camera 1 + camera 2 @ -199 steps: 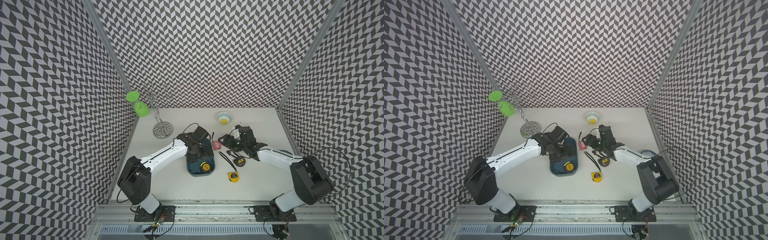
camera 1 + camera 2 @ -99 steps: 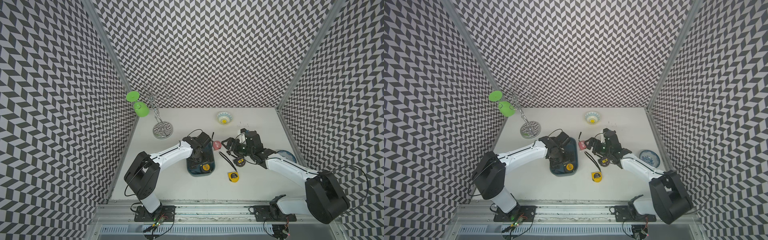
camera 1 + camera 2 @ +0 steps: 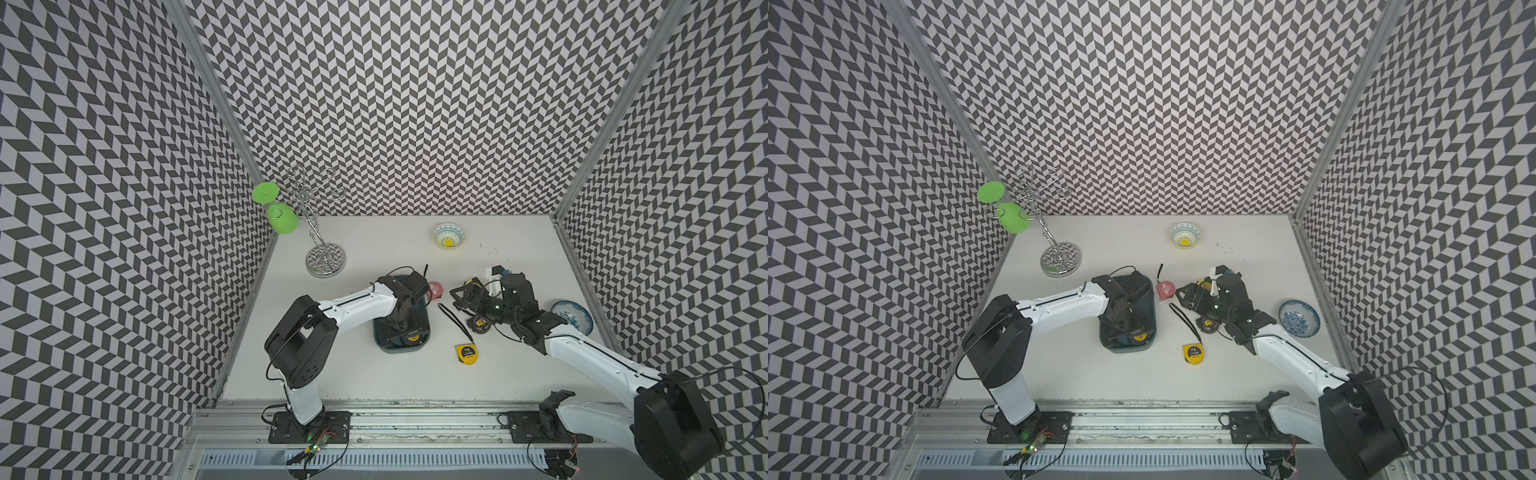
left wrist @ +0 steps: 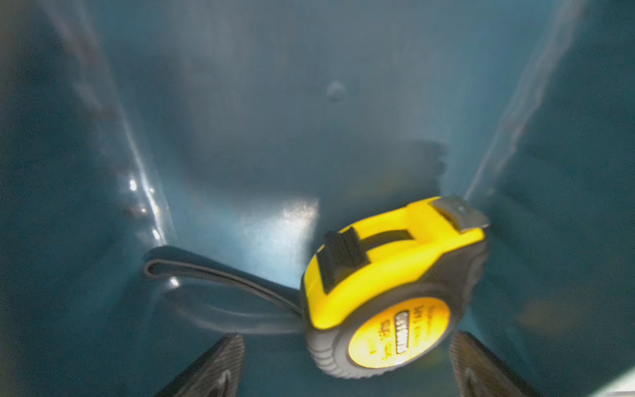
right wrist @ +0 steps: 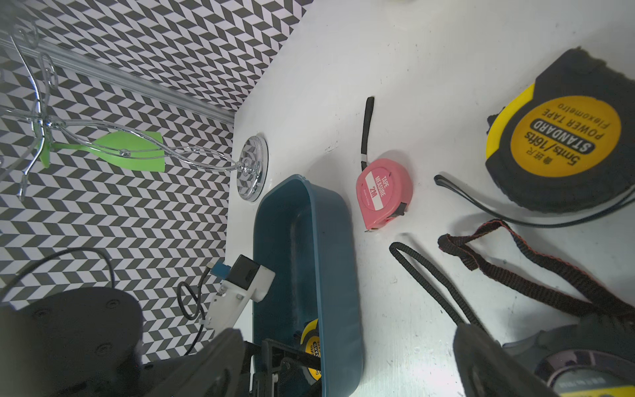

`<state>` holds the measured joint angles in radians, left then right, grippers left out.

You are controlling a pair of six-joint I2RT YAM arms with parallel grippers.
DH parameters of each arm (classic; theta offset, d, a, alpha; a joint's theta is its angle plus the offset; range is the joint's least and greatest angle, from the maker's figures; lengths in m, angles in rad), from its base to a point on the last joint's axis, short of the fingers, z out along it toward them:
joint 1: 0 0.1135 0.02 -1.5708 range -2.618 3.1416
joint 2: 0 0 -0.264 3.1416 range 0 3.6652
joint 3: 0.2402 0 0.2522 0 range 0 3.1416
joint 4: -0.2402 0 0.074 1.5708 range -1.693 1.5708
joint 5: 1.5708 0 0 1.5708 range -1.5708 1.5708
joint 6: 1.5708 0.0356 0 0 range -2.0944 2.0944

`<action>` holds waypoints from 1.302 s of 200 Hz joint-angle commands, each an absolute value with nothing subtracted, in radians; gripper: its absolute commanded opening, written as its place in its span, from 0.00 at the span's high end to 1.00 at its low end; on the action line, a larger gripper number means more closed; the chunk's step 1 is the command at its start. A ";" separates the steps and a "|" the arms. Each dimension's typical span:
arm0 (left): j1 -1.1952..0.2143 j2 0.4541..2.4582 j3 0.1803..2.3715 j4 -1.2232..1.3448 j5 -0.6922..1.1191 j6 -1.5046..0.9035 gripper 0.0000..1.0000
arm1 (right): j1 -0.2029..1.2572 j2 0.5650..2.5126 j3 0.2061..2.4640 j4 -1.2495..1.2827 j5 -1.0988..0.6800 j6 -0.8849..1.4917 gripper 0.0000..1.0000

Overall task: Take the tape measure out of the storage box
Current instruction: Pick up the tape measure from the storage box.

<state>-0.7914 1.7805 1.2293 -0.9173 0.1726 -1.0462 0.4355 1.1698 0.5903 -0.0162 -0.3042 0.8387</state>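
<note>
Left tool [image 4: 345,338] spread wide inside storage box [image 4: 275,137], flanking yellow tape measure [image 4: 388,302]; right tool [image 5: 347,331] jaws apart, empty, over bench [image 5: 412,68].

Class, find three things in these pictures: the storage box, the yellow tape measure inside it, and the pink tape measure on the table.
storage box [image 5: 340,275]: right wrist view, on its outer side wall.
yellow tape measure [image 4: 378,271]: left wrist view, on the yellow top of its case.
pink tape measure [image 5: 383,189]: right wrist view, on its labelled face.
</note>
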 commanded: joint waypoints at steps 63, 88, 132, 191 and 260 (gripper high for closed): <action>-0.791 1.853 1.275 -0.883 0.156 -1.068 0.01 | 0.436 1.158 0.592 0.006 -0.291 0.835 0.00; -0.789 1.861 1.256 -0.861 0.161 -1.077 0.03 | 0.436 1.162 0.596 0.015 -0.296 0.835 0.00; -0.765 1.875 1.252 -0.819 0.168 -1.075 0.12 | 0.435 1.158 0.597 0.012 -0.298 0.833 0.00; -0.752 1.898 1.240 -0.790 0.173 -1.056 0.41 | 0.435 1.149 0.591 0.012 -0.298 0.838 0.00; -0.723 1.787 1.215 -0.794 0.163 -1.064 1.00 | 0.441 1.154 0.607 0.016 -0.316 0.829 0.00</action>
